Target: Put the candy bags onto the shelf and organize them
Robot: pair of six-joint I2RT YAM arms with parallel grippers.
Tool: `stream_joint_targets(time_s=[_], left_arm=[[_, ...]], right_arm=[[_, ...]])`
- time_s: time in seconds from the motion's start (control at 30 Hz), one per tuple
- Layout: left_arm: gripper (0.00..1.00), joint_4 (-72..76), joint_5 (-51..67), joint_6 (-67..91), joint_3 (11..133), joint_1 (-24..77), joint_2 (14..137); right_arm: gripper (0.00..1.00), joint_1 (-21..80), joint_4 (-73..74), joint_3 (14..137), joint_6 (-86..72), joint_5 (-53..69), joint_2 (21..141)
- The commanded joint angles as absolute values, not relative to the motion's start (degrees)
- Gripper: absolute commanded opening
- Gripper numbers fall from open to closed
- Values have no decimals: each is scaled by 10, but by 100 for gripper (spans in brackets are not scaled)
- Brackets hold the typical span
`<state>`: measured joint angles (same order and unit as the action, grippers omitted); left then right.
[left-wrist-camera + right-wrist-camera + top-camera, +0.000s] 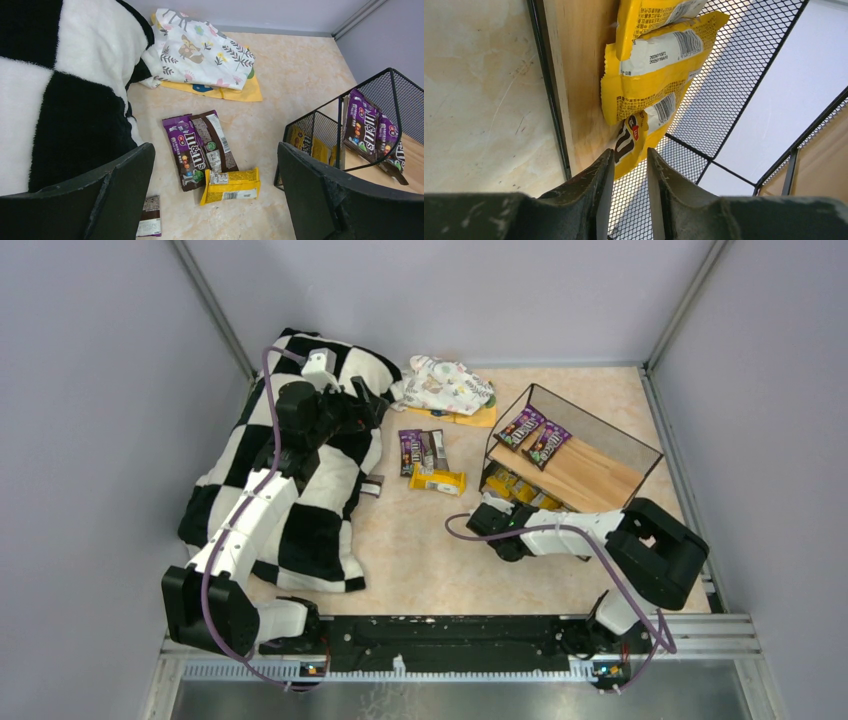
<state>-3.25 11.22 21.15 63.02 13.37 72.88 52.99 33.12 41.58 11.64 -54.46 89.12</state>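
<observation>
The shelf stands at the right, with two purple candy bags on its upper board and yellow candy bags on the lower one. A purple bag, a brown bag, a yellow bag and a small dark packet lie on the table. My left gripper is wide open and empty above the blanket's edge; its view shows the loose bags. My right gripper is at the lower tier, narrowly open and empty, with its tips just short of a yellow bag.
A black-and-white checkered blanket covers the left side of the table. A floral cloth bundle lies on a flat orange sheet at the back. The shelf's wire mesh side is beside the right gripper.
</observation>
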Motion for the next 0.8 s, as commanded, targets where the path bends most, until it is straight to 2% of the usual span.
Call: stream_joint_targets(time_s=[0.0, 0.23, 0.37, 0.47, 0.7, 0.77], left_arm=[[98, -13, 120, 215, 656, 132, 730], [98, -14, 118, 214, 656, 132, 729], [98, -14, 117, 213, 657, 132, 729], [98, -15, 115, 212, 657, 132, 731], [98, -23, 101, 203, 663, 127, 720], [98, -23, 98, 204, 662, 120, 714]], right_arm=[[29, 523, 317, 411, 122, -558, 901], [21, 524, 327, 416, 124, -510, 897], [21, 527, 328, 419, 129, -474, 883], [23, 537, 338, 424, 122, -499, 866], [61, 654, 323, 455, 131, -570, 788], [76, 709, 310, 489, 100, -566, 797]])
